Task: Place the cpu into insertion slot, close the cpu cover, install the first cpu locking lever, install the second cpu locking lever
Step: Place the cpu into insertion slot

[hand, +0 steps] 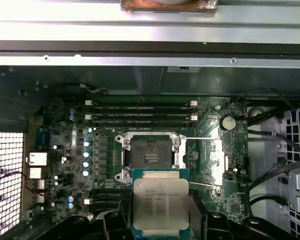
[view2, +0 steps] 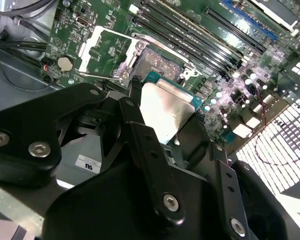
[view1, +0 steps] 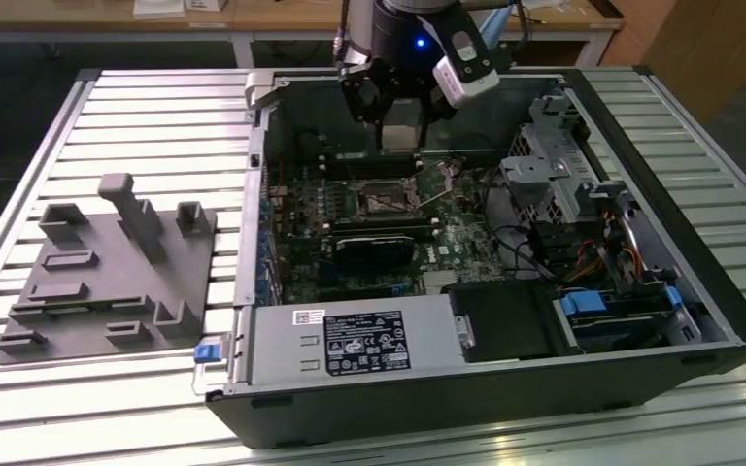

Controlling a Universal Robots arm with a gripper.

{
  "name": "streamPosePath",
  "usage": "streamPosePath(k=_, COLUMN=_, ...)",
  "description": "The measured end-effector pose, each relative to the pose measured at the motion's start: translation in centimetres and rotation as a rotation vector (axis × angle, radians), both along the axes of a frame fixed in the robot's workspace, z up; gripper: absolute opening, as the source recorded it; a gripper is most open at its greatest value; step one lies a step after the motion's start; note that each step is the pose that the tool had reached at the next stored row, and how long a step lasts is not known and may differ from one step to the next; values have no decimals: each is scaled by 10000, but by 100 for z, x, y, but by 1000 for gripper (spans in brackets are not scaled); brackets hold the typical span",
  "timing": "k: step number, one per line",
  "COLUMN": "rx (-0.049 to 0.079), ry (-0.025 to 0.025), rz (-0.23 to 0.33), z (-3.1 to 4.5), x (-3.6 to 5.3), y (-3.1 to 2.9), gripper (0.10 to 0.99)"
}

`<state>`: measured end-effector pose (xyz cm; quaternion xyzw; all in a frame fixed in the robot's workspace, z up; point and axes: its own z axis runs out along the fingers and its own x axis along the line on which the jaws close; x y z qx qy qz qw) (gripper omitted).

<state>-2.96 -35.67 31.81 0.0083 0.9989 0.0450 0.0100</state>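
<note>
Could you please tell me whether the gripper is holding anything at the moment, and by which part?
Yes: the gripper holds the cpu, pinched by two opposite side edges, with its metal face left bare. The insertion slot is still empty.

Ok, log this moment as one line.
gripper: shut on cpu | cpu: held aloft, not seated | insertion slot: empty | cpu cover: open
</note>
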Motion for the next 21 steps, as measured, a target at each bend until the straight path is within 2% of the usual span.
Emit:
streamPosePath(k=4, rx=-15, ry=-13, rz=0, z=-74, x=-9, y=3, gripper=541)
streamPosePath(k=16, rx=-179, ry=-13, rz=1, z=-291, x=-34, y=32, gripper=541)
streamPosePath(k=21, rx=-199, ry=-14, rz=1, z=-383, x=-43, y=34, gripper=541)
